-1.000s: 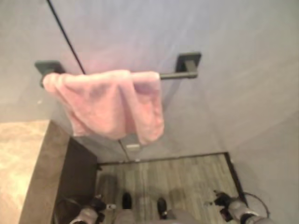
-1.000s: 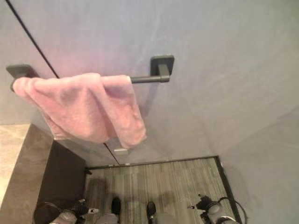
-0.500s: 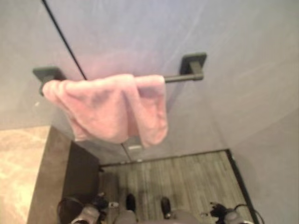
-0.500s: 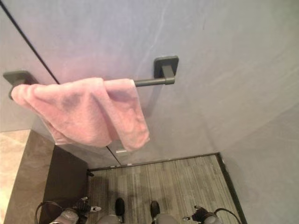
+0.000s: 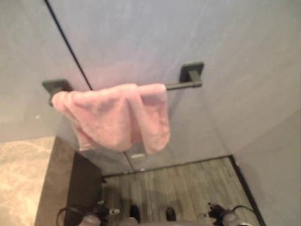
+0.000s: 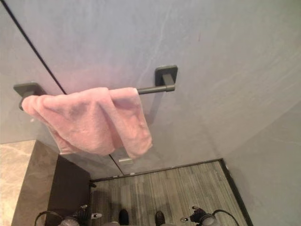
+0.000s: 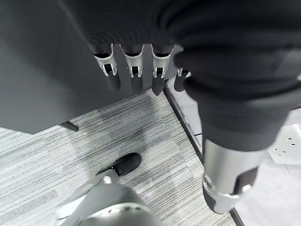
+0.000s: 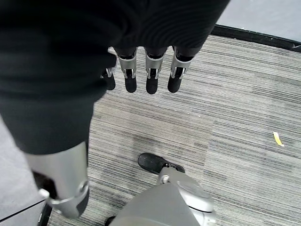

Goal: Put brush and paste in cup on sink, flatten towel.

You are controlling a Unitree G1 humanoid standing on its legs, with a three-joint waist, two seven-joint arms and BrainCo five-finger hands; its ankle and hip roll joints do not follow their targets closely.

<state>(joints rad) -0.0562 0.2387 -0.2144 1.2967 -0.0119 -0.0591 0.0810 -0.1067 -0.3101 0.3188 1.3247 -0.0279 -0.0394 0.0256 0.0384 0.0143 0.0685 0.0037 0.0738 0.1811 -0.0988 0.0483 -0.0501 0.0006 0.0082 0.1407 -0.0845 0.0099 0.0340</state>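
Towel (image 6: 89,120) hangs bunched on rail (image 6: 153,89), high above both hanging hands; soft, limp, light; take its lower corners; left robot hand (image 7: 136,70) and right robot hand (image 8: 146,70) relaxed, empty.

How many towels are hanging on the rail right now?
1. A pink towel hangs bunched over the left part of the dark wall rail, next to the left bracket. Its folds could hide a second layer.
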